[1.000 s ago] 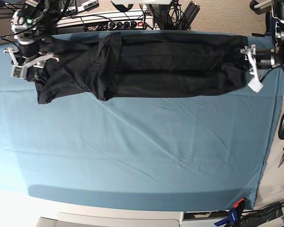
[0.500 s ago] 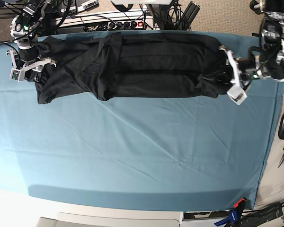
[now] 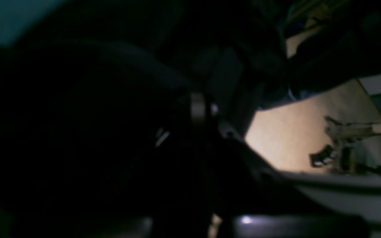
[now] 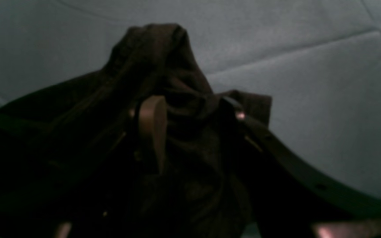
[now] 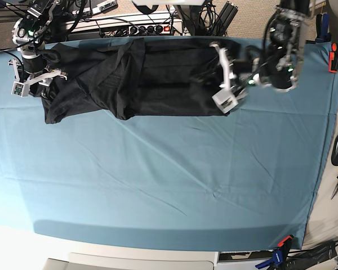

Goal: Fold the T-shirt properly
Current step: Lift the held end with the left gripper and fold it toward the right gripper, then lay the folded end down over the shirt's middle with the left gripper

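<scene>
Carried inward by the closed left pincer (image 5: 225,76), the T-shirt (image 5: 141,79) hem is being folded over; right pincer (image 5: 31,79) hovers over cloth with parted jaws.

The black T-shirt (image 5: 141,79) lies as a long, folded band along the far edge of the teal-covered table. One end is bunched and wrinkled; the other is lifted and doubled back over itself.
</scene>
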`<action>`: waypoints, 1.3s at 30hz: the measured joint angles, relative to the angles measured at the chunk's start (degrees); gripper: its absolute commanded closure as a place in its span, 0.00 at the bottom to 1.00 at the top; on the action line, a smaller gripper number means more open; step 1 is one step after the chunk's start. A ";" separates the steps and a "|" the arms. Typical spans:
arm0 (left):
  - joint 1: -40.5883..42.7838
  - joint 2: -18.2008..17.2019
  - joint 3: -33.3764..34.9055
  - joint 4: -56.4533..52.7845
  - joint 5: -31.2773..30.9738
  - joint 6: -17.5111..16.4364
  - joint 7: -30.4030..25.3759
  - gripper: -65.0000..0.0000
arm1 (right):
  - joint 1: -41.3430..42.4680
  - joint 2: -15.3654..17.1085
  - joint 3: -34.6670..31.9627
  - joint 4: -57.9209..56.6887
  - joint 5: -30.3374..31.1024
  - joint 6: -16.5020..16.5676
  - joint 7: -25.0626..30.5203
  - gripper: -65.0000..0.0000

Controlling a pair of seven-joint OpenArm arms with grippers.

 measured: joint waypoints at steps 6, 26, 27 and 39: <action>-2.56 3.21 1.68 -0.61 3.39 0.94 -1.79 1.00 | 0.00 0.00 0.00 0.00 0.00 0.02 0.00 0.60; -2.60 9.86 7.06 -0.61 8.87 1.86 -4.81 1.00 | 0.00 0.00 0.00 0.00 0.00 0.00 0.02 0.60; -2.60 10.34 7.74 -0.61 9.05 2.27 -4.94 1.00 | 0.02 0.00 0.00 0.00 0.00 0.00 0.02 0.60; -5.14 11.58 10.78 -0.61 15.69 3.82 -7.98 1.00 | 0.02 0.00 0.00 0.00 0.00 0.00 0.02 0.60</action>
